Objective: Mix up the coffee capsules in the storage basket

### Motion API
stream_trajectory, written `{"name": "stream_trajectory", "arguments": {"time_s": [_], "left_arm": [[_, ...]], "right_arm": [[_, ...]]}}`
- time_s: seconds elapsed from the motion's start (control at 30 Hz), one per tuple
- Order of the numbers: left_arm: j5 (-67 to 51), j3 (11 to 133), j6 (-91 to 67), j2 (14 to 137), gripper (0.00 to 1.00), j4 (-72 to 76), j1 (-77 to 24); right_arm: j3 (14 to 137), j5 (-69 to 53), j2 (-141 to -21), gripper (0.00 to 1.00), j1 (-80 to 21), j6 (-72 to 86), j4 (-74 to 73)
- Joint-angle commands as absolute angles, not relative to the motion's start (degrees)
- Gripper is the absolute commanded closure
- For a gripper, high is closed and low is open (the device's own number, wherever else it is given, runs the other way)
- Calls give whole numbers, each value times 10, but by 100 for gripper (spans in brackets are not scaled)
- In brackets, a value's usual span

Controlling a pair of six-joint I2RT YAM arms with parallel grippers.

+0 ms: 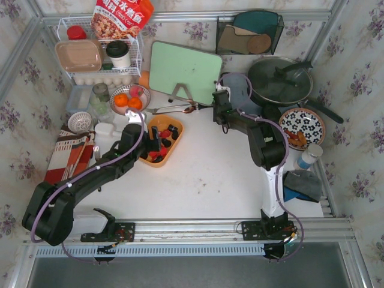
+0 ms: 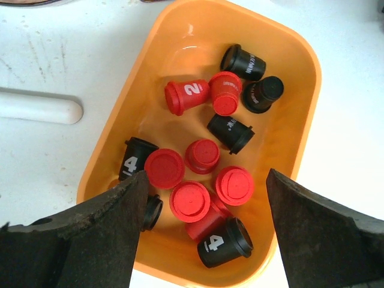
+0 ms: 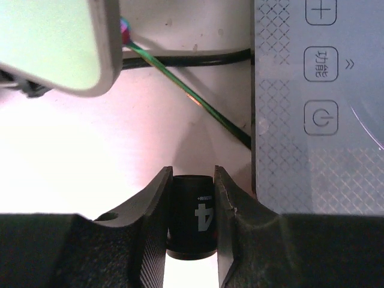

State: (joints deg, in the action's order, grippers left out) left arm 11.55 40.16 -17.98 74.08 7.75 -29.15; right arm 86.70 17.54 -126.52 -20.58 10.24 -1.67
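- Top view: the orange plastic storage basket [image 1: 159,123], round-cornered, lies left of the counter's [image 1: 204,180] centre. Its long axis runs near-left to far-right. The left pincer [image 1: 153,144] hangs over it, and the right pincer [image 1: 221,103] is near the far edge.
- Left wrist view: glossy red and black tapered coffee capsules [image 2: 202,156] lie jumbled in the basket, some on end, some on their sides. The left pincer is wide and empty.
- Right wrist view: the right pincer is narrowed onto a black capsule [image 3: 192,216] marked "4", its axis along the fingers.

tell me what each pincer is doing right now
left pincer: open, empty, over the storage basket
right pincer: shut on a black capsule marked 4
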Motion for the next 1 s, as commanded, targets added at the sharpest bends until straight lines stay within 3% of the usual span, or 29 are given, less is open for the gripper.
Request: {"name": "stream_trajectory", "arguments": {"time_s": [0.0, 0.23, 0.43, 0.63, 0.97], "left_arm": [[78, 388, -154, 730, 18, 133, -291], [-21, 342, -101, 704, 19, 244, -293], [-71, 266, 35, 708, 19, 458, -339], [-146, 247, 108, 748, 18, 580, -382], [-221, 287, 241, 797, 15, 616, -479]], "right_arm": [[843, 141, -1222, 73, -209, 94, -5], [768, 112, -1122, 76, -229, 91, 19], [655, 57, -1001, 76, -269, 133, 58], [541, 2, -871, 76, -303, 188, 108], [394, -58, -677, 77, -351, 256, 160]]}}
